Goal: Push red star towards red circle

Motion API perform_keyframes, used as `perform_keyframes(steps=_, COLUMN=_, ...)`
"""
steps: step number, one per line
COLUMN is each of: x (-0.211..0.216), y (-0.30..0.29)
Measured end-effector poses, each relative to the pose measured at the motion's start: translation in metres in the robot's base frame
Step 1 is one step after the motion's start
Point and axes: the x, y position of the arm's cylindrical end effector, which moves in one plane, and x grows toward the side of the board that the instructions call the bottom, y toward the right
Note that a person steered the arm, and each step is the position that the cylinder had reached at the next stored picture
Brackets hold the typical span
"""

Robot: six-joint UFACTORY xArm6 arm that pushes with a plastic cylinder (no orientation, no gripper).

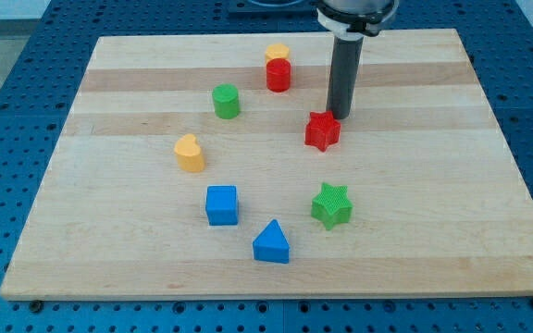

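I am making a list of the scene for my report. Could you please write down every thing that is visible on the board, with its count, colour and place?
star block: 1, red, right of the board's centre
cylinder block: 1, red, near the view's top, touching a yellow block
yellow block: 1, yellow, just behind the red cylinder; shape unclear
cylinder block: 1, green, left of the red cylinder
heart block: 1, yellow, towards the view's left
cube block: 1, blue, lower middle
triangle block: 1, blue, nearest the view's bottom
star block: 1, green, below the red star
board: 1, light wood
my tip: 1, dark rod, at the red star's upper right edge
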Motion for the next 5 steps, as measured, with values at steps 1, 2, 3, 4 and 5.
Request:
perform_keyframes(steps=1, x=-0.026, y=0.0)
perform_keyframes(steps=2, x=-0.045, y=0.029)
perform_keyframes(steps=3, x=0.02, y=0.077)
perform_keyframes(steps=4, x=0.036, y=0.072)
perform_keyframes(steps=5, x=0.103, y=0.054)
